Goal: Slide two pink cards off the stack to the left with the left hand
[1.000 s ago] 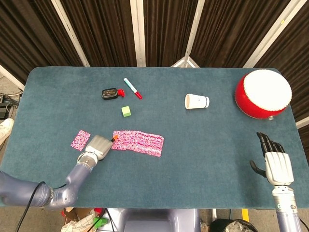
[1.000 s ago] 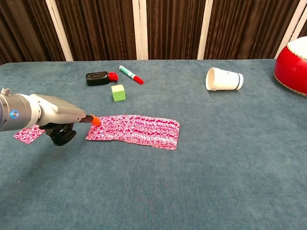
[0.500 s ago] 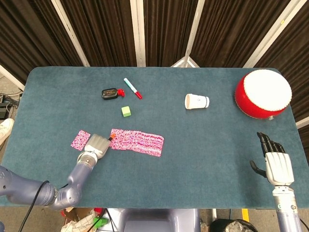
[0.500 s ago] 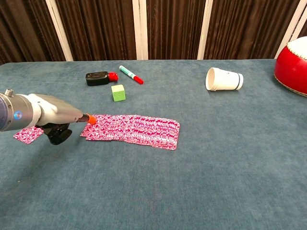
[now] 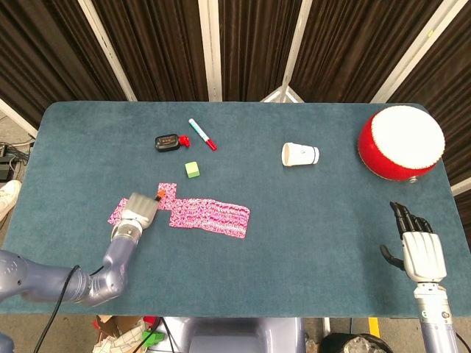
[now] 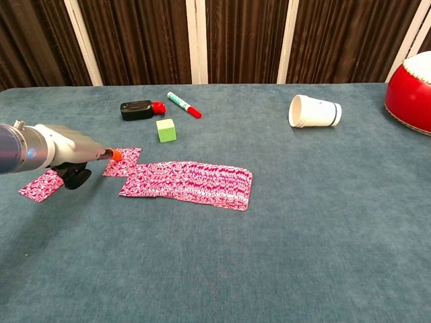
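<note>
The table (image 5: 309, 235) is covered in teal, carpet-like felt with rounded corners. Taking the spread of pink cards (image 5: 210, 215) as landmark: it is a flat, overlapped row of pink-and-white patterned cards, long and roughly rectangular.

Far to its right and toward the back sits a round red drum (image 5: 401, 142) with a white, nubbly top. Between drum and spread, a white paper cup (image 5: 300, 154) lies on its side. Behind the spread are a small green cube (image 5: 193, 170), a marker (image 5: 201, 134) with white barrel and red cap, and a black oblong device (image 5: 167, 142) with a red end.

My left hand (image 5: 140, 210) lies just left of the spread, its grey back upward; one finger with an orange tip (image 6: 115, 155) extends and touches a pink card (image 6: 124, 162) that lies skewed at the spread's upper-left corner. Whether my other fingers are curled I cannot tell. Another single pink card (image 6: 41, 184) lies left of my hand, apart from the spread.

My right hand (image 5: 422, 247) hovers far right of the spread, near the table's front edge, fingers apart, holding nothing.
</note>
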You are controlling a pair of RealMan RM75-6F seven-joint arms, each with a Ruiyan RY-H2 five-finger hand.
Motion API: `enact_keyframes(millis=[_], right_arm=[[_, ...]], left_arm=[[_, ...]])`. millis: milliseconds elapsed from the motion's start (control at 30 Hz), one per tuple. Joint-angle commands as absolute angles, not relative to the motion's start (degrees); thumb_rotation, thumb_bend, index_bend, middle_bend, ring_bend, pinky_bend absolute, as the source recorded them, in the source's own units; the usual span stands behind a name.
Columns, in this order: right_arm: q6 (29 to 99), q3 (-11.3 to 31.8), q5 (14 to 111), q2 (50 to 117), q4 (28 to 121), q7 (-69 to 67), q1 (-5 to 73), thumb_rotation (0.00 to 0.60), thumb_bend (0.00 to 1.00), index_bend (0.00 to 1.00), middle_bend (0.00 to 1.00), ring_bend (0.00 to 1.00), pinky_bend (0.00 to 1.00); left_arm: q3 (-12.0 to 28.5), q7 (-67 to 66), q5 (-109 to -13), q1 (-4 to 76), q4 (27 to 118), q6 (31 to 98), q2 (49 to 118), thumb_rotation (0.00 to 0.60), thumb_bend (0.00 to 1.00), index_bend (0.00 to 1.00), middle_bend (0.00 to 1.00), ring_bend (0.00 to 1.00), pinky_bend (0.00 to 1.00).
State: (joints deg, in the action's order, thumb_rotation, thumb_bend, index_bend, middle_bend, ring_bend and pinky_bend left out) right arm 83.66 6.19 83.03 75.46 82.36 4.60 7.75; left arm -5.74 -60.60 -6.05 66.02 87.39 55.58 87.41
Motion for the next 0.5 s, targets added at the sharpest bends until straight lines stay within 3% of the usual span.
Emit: enact_keyframes(millis=[33,500], right_arm=[[83.7,6.2,83.0,75.5,82.4,4.8,7.8,0.6,0.28,0.01,0.15,0.23,0.24],[83.3,6.1,82.6,75.8,82.4,5.7,7.8,0.6,0.28,0.01,0.15,0.23,0.24]], left_arm=[[-5.3,-61.1,-4.9,66.3,86.0,54.9,87.6,0.6,0.97,0.05,0.86,0.84,0.75],[-3.3,-64.7,-1.0,67.9,78.6,53.3,88.8,0.6,0.96,0.04,0.86,0.84,0.75]])
